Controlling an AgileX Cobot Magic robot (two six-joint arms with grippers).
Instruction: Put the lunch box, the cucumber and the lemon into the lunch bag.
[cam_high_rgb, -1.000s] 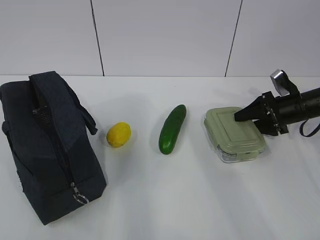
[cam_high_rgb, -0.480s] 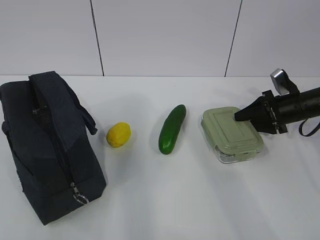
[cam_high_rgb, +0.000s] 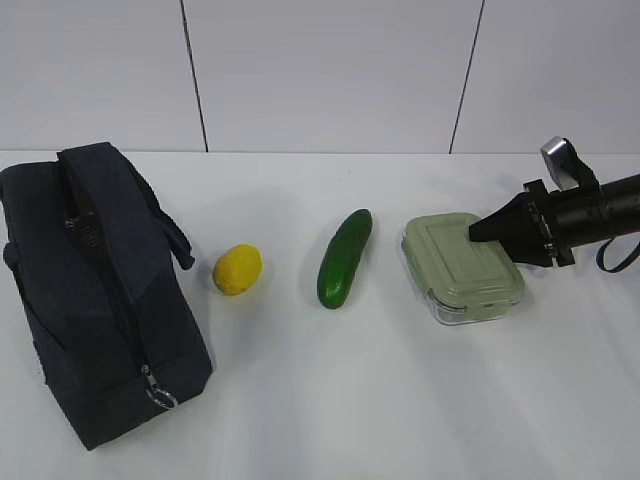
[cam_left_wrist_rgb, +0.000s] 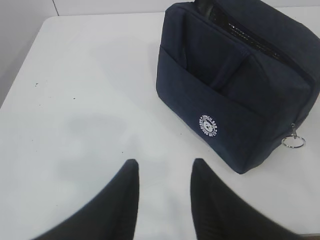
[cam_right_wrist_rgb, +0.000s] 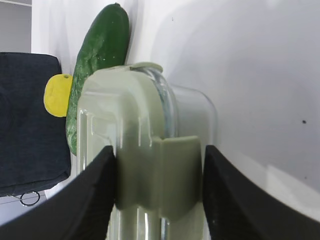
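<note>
two fingers of the right gripper clamp the lid clip of the lunch box at its right end. left gripper parted, holding nothing, above bare table. one cucumber, one lemon, one lunch bag, unzipped, contents not visible.

Bright, even light; soft shadows.
</note>
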